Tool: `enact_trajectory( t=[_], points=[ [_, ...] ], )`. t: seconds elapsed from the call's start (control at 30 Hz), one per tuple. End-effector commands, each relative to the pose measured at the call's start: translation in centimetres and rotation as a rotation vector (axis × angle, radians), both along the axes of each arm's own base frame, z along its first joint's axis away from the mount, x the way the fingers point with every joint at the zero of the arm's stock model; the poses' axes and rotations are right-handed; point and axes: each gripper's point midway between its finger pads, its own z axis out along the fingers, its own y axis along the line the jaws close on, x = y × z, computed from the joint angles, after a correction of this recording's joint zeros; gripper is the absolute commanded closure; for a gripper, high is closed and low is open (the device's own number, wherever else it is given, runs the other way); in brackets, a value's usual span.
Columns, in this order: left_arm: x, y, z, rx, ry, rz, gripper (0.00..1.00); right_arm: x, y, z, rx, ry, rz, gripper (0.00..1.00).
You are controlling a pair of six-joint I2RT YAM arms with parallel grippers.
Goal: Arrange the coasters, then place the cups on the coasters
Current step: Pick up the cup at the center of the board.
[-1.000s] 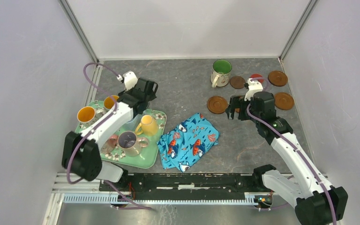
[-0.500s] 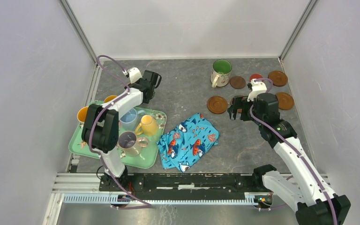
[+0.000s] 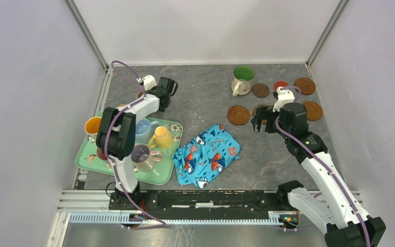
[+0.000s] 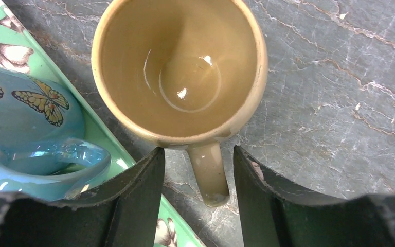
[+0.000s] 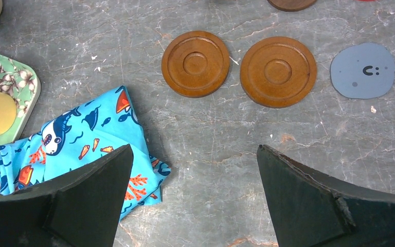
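Straddling the handle of the beige mug, clear only in wrist view: left gripper, open; right gripper open.

a cream ceramic mug with a green inside stands far right on the grey marbled table, beside round brown coasters. at left, a green floral tray holds several mugs; a crumpled blue fish-print cloth lies just beside it.

No words or numbers can be read; the blue-grey coaster bears only a small dark curl-and-dots mark.
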Motion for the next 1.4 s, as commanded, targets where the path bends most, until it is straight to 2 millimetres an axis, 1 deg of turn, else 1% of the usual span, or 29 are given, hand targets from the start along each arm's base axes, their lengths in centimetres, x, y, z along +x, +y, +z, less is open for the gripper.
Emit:
enact_trajectory(
  t=[0.0,0.2,0.3,0.4,0.5,0.57,0.6,0.73,0.87,0.97,1.2,1.37],
  points=[
    [1.6,0.1,0.2,-0.044,-0.063,0.051,0.43,0.3,-0.1,2.2,-0.004,-0.063,-0.003,0.02],
    [1.7,-0.2,-0.9,-0.062,-0.052,0.054,0.46,0.4,-0.2,2.5,-0.004,-0.066,-0.007,0.02],
    [1.8,-0.5,-1.3,-0.077,-0.045,0.052,0.52,0.4,-0.2,2.4,-0.004,-0.064,-0.008,0.02],
    [2.0,-0.7,-1.4,-0.087,-0.047,0.045,0.65,0.3,-0.2,2.5,-0.001,-0.068,-0.012,0.02],
    [2.1,-0.9,-1.2,-0.092,-0.052,0.03,0.85,0.3,-0.2,2.8,0.006,-0.075,-0.014,0.02],
    [2.3,-1.1,-0.9,-0.097,-0.058,0.011,0.96,0.3,-0.2,2.8,0.008,-0.075,-0.014,0.02],
    [2.3,-1.3,-0.7,-0.101,-0.06,0.002,0.98,0.3,-0.2,2.8,0.007,-0.076,-0.015,0.02],
    [2.5,-1.8,0.1,-0.109,-0.07,-0.044,0.98,0.4,-0.3,2.9,0.013,-0.082,-0.025,0.02],
    [2.9,-2.9,2.4,-0.104,-0.102,-0.131,0.98,0.4,-0.6,3.3,0.015,-0.096,-0.041,0.02],
    [3.3,-4.3,4.4,-0.088,-0.14,-0.205,0.98,0.4,-0.6,3.7,0.023,-0.112,-0.048,0.02],
    [3.1,-8.6,8.9,-0.034,-0.217,-0.386,0.98,0.5,-0.9,4.2,0.027,-0.127,-0.065,0.02],
    [2.2,-12.6,10.9,-0.035,-0.245,-0.536,0.98,0.5,-1.1,4.7,0.024,-0.14,-0.078,0.02]
  ],
)
